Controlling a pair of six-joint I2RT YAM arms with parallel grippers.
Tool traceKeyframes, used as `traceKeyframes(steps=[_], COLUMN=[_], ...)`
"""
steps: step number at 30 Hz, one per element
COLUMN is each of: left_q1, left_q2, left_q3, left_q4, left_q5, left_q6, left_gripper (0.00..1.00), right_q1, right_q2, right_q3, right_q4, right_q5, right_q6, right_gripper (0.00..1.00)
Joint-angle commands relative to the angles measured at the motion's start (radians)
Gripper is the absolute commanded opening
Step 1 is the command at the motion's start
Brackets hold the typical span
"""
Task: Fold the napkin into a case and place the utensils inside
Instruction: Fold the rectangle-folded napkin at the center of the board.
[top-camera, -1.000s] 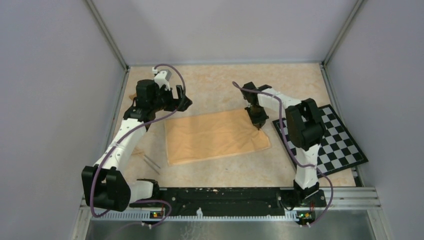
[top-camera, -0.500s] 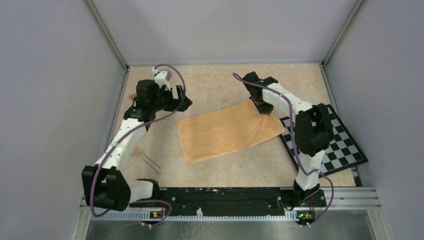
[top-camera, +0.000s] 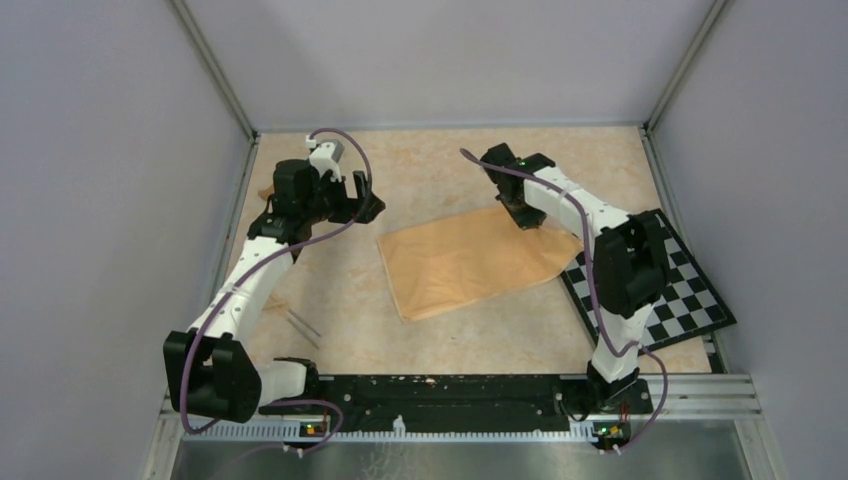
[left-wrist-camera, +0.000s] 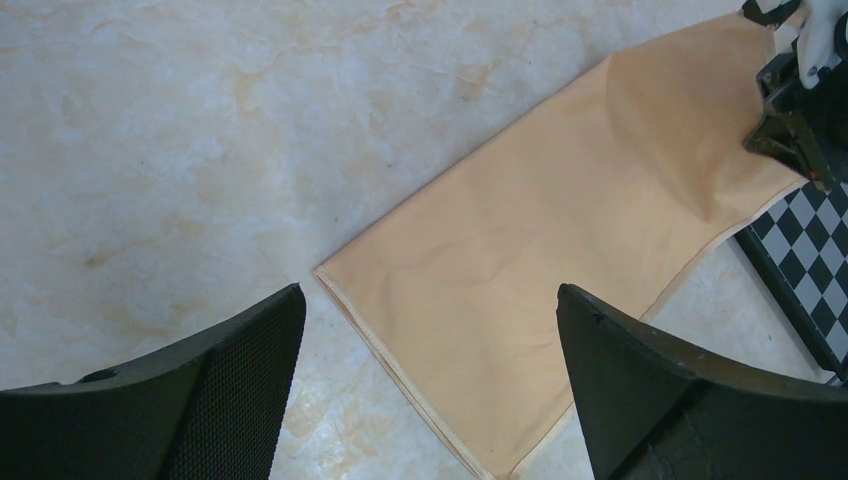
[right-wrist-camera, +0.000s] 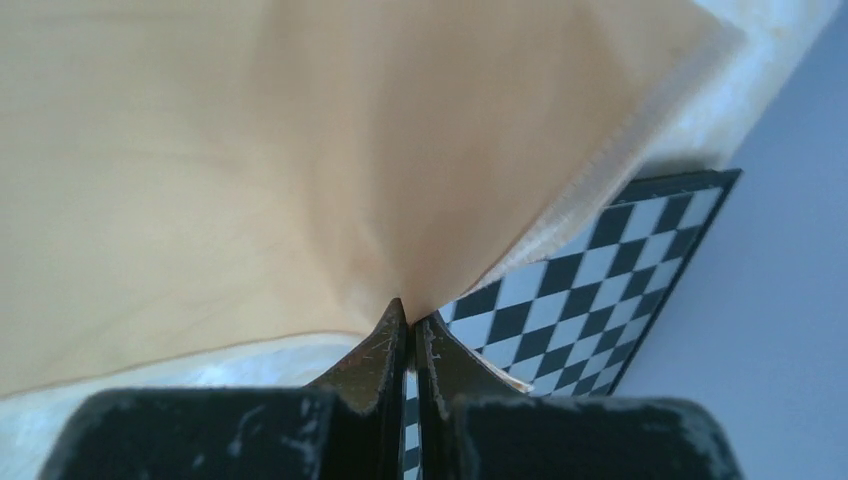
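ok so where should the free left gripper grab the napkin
The far-left corner of the napkin, coming in from the left. It lies flat on the table just ahead of the open left gripper, both hems exposed, so a finger could probably slip under. The right gripper is shut on the right edge, between its corners, so this is at the opposite end.

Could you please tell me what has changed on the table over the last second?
The right gripper, shut on the napkin near its far right edge, has dragged it rightward until its end reaches over the checkerboard. Nothing was newly grasped or released. The left gripper stays open at the far left, and the utensils lie unmoved by the left arm.
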Motion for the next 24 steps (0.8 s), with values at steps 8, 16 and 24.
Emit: traceKeyframes(steps=[8, 16, 24], left_q1=[-0.003, 0.000, 0.004], left_q2=[-0.043, -0.044, -0.056], left_q3=[-0.014, -0.014, -0.019], left_q4=[0.049, 0.047, 0.050], left_q5=[-0.028, -0.039, -0.054], left_q6=[0.020, 0.020, 0.018], left_gripper=[0.99, 0.99, 0.99], right_q1=[0.186, 0.247, 0.321], right_q2=[0.075, 0.093, 0.158], right_q3=[0.209, 0.253, 0.348], right_q4=[-0.133, -0.050, -0.053], right_q5=[-0.387, -0.624, -0.691], right_q6=[0.248, 0.338, 0.354], right_gripper=[0.00, 0.00, 0.00])
